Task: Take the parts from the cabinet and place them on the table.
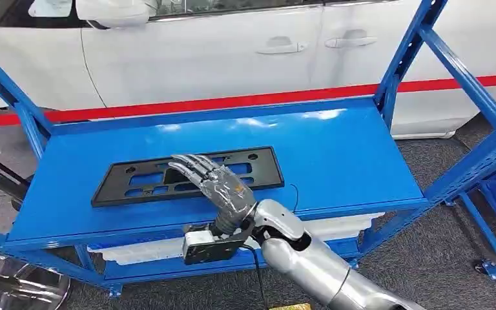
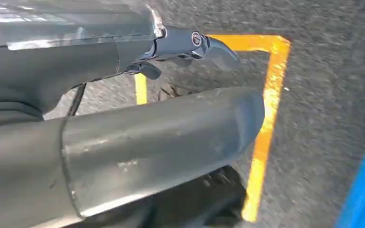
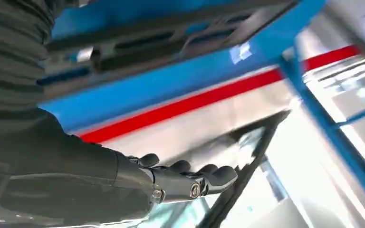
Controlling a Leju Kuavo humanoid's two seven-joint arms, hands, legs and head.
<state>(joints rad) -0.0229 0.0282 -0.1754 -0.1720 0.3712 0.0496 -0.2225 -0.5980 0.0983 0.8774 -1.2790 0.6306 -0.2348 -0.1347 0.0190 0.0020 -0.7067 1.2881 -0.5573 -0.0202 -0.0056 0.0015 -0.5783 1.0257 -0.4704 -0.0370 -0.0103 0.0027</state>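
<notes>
A flat black plastic frame part (image 1: 117, 181) with several cut-outs lies lengthwise on the blue cabinet shelf (image 1: 349, 155), left of centre. My right hand (image 1: 216, 184) reaches in over the shelf's front edge, its fingers stretched out above the middle of the part and holding nothing. In the right wrist view the same hand (image 3: 123, 180) has straight fingers (image 3: 204, 183), apart from the part (image 3: 138, 28). My left hand (image 2: 161, 133) hangs over the floor, fingers (image 2: 190, 42) extended and empty.
Blue uprights (image 1: 407, 58) and slanted braces frame the shelf on both sides. A white car (image 1: 200, 58) with a red stripe stands right behind it. A white piece (image 1: 336, 226) lies on the lower shelf. Yellow floor tape (image 2: 266, 118) marks the grey carpet.
</notes>
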